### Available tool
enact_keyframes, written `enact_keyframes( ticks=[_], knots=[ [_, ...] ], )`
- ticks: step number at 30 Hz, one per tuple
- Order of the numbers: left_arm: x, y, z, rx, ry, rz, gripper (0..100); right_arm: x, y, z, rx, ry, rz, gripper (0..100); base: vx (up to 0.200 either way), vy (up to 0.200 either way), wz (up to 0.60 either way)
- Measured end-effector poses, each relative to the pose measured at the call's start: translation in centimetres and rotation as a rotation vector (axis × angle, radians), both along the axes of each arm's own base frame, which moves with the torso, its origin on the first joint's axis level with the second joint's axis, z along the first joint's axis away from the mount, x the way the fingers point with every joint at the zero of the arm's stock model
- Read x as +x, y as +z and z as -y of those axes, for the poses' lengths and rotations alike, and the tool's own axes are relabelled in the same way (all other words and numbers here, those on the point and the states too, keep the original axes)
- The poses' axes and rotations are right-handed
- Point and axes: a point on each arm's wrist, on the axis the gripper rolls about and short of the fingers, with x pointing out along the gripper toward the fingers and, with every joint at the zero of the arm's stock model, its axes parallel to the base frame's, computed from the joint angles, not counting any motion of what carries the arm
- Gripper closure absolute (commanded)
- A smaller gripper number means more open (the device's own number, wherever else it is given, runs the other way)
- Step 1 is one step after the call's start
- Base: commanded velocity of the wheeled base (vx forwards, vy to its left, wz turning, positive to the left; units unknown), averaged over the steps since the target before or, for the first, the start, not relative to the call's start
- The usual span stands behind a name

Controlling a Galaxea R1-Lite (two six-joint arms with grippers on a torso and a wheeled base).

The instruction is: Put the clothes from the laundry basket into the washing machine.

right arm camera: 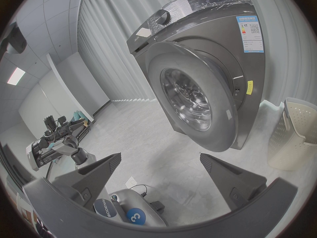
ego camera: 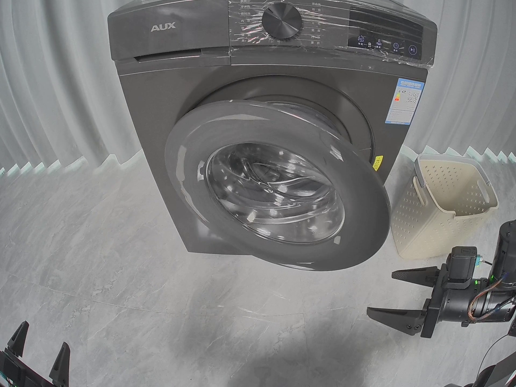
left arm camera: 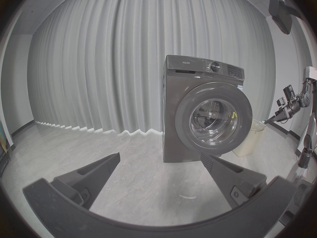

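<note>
Washing machine (ego camera: 215, 92): grey front-loader, standing on floor (ego camera: 107, 253) ahead of me.
Door (ego camera: 279, 189): round, glass centre, swung part-way out.
Laundry basket (ego camera: 446, 205): cream, perforated, upright, just beside machine on my right.
My left gripper (ego camera: 43, 337): fingers spread, nothing held, low, well apart from machine.
My right gripper (ego camera: 382, 293): fingers spread, nothing held, near basket.

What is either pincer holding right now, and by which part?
Nothing. The left pincer and the right pincer are both open and empty, apart from the laundry basket.
</note>
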Motion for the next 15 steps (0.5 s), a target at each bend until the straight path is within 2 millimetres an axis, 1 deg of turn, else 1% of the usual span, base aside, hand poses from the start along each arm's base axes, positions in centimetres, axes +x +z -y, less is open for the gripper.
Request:
enact_keyframes(
  ticks=[5,15],
  knots=[
    [0.0,0.0,0.0,-0.01,0.006,0.0,0,0.3,0.4,-0.2,0.018,-0.003,0.004,0,0.2,0.0,0.0],
    [0.0,0.0,0.0,-0.018,0.008,-0.002,0,1.1,1.4,-0.6,0.069,-0.022,0.062,0,0.0,0.0,0.0]
  ],
)
